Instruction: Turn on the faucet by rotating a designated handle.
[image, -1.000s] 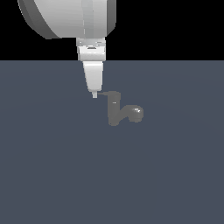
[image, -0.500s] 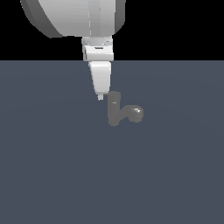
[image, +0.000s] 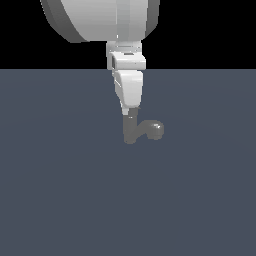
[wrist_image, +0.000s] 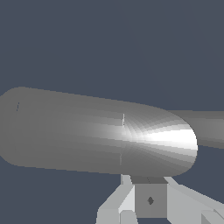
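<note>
The white gripper (image: 131, 112) hangs directly over the small dull-grey metal faucet (image: 141, 130) on the slate-blue surface (image: 60, 190), hiding its top; whether its jaws are apart, I cannot tell.

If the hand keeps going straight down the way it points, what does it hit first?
Most likely the faucet: the hand sits right at the top of its upright body, and the wrist view is crossed by grey metal. Exact contact depth is unclear.
</note>
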